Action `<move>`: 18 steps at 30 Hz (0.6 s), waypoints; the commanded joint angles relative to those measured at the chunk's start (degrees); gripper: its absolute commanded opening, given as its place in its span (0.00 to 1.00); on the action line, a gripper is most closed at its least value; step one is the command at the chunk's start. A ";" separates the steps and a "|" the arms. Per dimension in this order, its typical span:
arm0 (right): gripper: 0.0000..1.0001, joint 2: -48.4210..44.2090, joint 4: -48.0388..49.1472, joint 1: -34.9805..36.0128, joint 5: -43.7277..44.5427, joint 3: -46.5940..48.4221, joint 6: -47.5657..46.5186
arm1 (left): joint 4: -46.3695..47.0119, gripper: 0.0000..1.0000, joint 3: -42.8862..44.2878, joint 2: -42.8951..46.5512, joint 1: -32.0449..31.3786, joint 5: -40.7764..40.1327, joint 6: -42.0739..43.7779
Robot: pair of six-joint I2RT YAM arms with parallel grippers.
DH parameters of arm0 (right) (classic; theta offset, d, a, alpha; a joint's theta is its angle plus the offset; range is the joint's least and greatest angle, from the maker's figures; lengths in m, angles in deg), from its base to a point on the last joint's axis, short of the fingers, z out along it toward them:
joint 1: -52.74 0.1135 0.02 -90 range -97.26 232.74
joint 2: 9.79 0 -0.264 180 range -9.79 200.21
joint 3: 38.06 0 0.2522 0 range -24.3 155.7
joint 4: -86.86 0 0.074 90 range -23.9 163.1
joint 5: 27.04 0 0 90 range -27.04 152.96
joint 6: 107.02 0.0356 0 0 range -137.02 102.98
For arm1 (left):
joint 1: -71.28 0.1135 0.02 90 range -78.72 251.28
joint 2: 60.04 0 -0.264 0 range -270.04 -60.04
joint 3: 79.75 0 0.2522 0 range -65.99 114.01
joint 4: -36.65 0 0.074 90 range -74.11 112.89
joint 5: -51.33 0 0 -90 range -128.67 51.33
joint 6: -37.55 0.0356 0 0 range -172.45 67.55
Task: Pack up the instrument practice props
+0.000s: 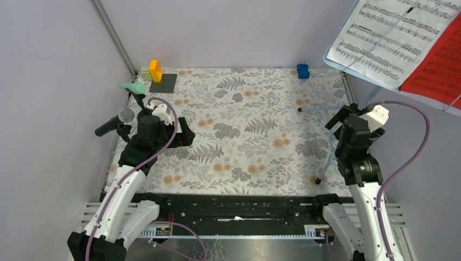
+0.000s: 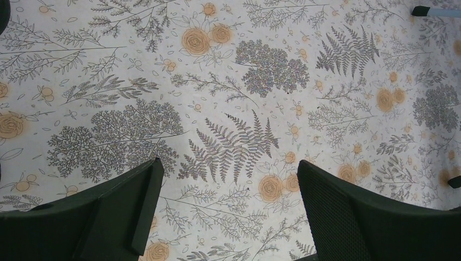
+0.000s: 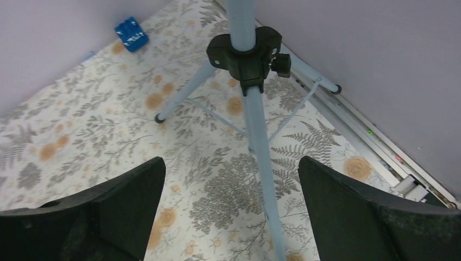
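**Practice props, unpacked: both grippers wide open and empty**

Table: covered by a floral tablecloth (image 1: 244, 136) of grey ferns and orange blooms.

Left gripper (image 2: 228, 166): jaws stood fully apart, holding nothing, hovering over bare cloth at the left side of the table. Only the print showed between its fingers (image 2: 108, 217).

Right gripper (image 3: 231, 163): jaws likewise spread wide, gripping nothing. It was aimed at the pale blue music stand (image 3: 256, 130). One tripod leg ran down between the fingers in the wrist view, apart from both.

Music stand: at the right edge of the table, upright on three spread legs joined at a black hub (image 3: 247, 51). Its rack rose at top right and carried the white music sheets (image 1: 386, 38), with the red music sheet (image 1: 440, 60) beside them.

Mint-green microphone (image 1: 133, 87): at the far left edge, raised on a black holder (image 1: 140, 100).

Black microphone (image 1: 111, 125): silver-grilled, just nearer, close beside the left arm. Its holder was largely hidden by that arm.

Other items: a small stack of blue toy bricks (image 1: 303, 71) by the back wall. Yellow and orange bricks (image 1: 156, 70) sat on a grey plate (image 1: 166, 84) at the far left corner.
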 commanded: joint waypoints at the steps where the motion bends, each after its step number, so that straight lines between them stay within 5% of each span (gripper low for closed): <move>1: 0.99 4.89 3.88 -0.18 7.25 0.66 -0.62 | 2.26 0.99 1.42 0.16 -0.12 1.24 0.88; 18: 0.94 16.95 17.55 -2.75 12.28 -7.24 -1.55 | 2.23 0.99 1.43 -1.04 -0.82 2.50 1.12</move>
